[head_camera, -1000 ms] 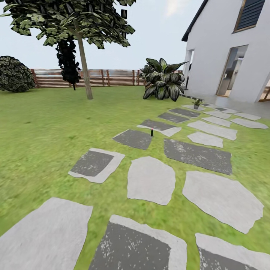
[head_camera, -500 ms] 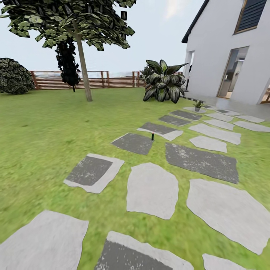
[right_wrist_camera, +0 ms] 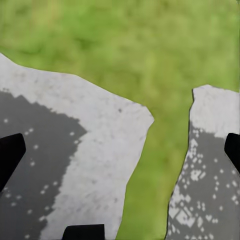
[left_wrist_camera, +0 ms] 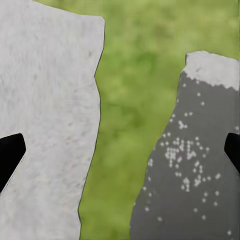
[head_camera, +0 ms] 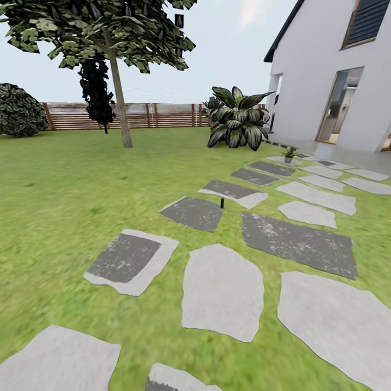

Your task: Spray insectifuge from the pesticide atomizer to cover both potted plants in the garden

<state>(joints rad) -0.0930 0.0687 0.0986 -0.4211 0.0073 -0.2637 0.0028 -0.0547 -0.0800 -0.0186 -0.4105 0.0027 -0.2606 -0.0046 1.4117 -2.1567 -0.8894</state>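
the pesticide atomizer stands upright as a small slim dark bottle, too far off to make out its head or label, at the near edge of a grey stepping stone in the garden's lawn. well beyond it, one potted plant, a little rosette of green leaves in a grey pot, sits on a further stone near the house.

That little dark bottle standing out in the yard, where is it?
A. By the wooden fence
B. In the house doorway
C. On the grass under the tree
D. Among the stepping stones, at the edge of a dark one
D: the bottle stands upright at the corner of a dark stone, far from the tree.
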